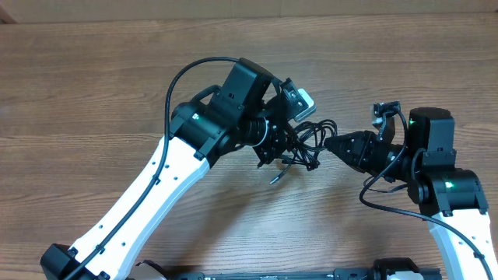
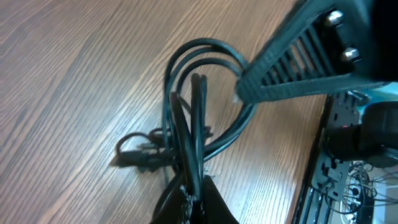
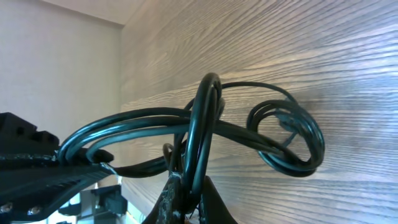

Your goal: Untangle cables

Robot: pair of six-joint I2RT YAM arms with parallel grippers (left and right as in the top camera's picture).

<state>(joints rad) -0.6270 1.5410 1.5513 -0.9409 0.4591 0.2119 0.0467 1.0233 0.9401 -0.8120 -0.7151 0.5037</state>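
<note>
Cables (image 1: 315, 134) mid-worktop (image 1: 93, 70), btwn the two arms. Left jaws clenched on several strands; right jaws clenched on a loop at bundle's right side. Nothing separated yet: loops cross, one knotted clump. Early stage imo, all untangling left.

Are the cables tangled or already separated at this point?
Tangled: the cables loop through one another in one clump, pinched from opposite sides by the left pincer and the right pincer.
</note>
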